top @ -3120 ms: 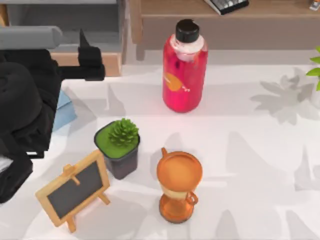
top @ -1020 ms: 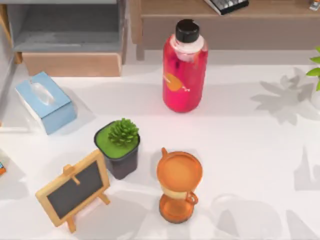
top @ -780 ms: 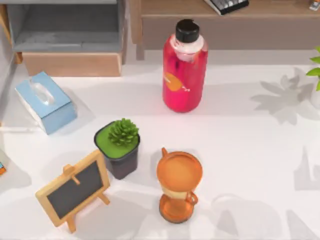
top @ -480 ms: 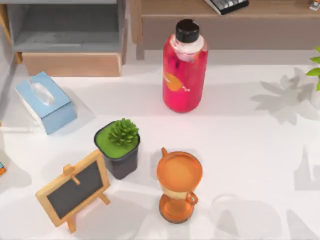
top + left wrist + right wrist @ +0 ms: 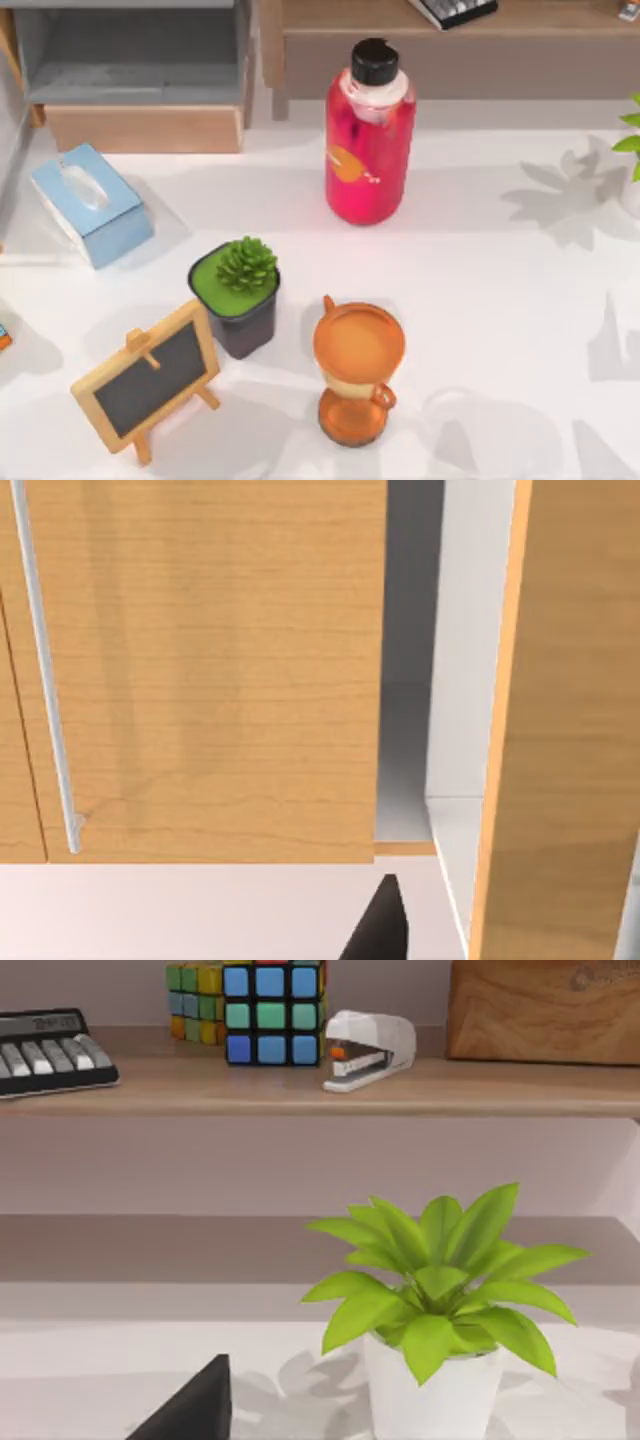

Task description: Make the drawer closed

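- Top view: the cabinet (image 5: 140,85) sits at the table's far left, standing open, its grey floor open to the camera and its tan base facing the table.
- A tissue box (image 5: 92,203) lies just in front of the cabinet, nearer the left edge.
- A red bottle (image 5: 368,135) stands upright right of the cabinet, in front of a long shelf (image 5: 450,40) bearing a keyboard (image 5: 452,10).
- Nearer the camera stand a small potted succulent (image 5: 238,292), a little chalkboard (image 5: 148,378) and an orange trophy cup.
- Left wrist view: the left gripper (image 5: 377,927) shows as one dark fingertip before tan wooden panels, one with a metal bar handle (image 5: 45,670); a gap shows between the panels. It touches nothing I can see, and whether the jaws are released or clenched I cannot tell.
- Right wrist view: the right gripper (image 5: 190,1408) shows as a dark tip near a leafy plant (image 5: 440,1305) in a white pot. Its jaw state cannot be told either.
- On the shelf behind stand a cube (image 5: 273,1012) and a stapler (image 5: 366,1050).
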Robot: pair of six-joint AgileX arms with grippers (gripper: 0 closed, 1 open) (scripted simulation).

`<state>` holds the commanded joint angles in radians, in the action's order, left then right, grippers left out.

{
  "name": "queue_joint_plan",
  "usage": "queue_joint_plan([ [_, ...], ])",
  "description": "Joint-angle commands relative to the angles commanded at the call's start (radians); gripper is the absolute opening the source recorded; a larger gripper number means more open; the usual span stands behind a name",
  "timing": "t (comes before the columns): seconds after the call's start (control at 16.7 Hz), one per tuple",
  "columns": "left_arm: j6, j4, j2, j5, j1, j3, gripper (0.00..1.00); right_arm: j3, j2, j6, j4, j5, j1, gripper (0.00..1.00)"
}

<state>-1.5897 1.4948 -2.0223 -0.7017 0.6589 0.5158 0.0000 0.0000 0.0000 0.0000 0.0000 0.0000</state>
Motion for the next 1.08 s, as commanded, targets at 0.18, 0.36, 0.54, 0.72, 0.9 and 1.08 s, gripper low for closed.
queue_joint_plan([
  [0.18, 0.0, 0.0, 0.0, 0.0, 0.0, 0.0, 0.1, 0.0, 0.0, 0.0, 0.0, 0.0, 0.0, 1.0],
  [0.36, 0.0, 0.0, 0.0, 0.0, 0.0, 0.0, 0.0, 0.0, 0.0, 0.0, 0.0, 0.0, 0.0, 1.0],
  [0.54, 0.0, 0.0, 0.0, 0.0, 0.0, 0.0, 0.0, 0.0, 0.0, 0.0, 0.0, 0.0, 0.0, 1.0],
  [0.72, 0.0, 0.0, 0.0, 0.0, 0.0, 0.0, 0.0, 0.0, 0.0, 0.0, 0.0, 0.0, 0.0, 1.0],
  [0.9, 0.005, -0.018, -0.017, 0.007, -0.007, 0.013, 0.0, 0.0, 0.0, 0.0, 0.0, 0.0, 0.0, 1.0],
  [1.08, 0.008, -0.059, -0.047, 0.047, -0.048, 0.087, 0.0, 0.0, 0.0, 0.0, 0.0, 0.0, 0.0, 1.0],
])
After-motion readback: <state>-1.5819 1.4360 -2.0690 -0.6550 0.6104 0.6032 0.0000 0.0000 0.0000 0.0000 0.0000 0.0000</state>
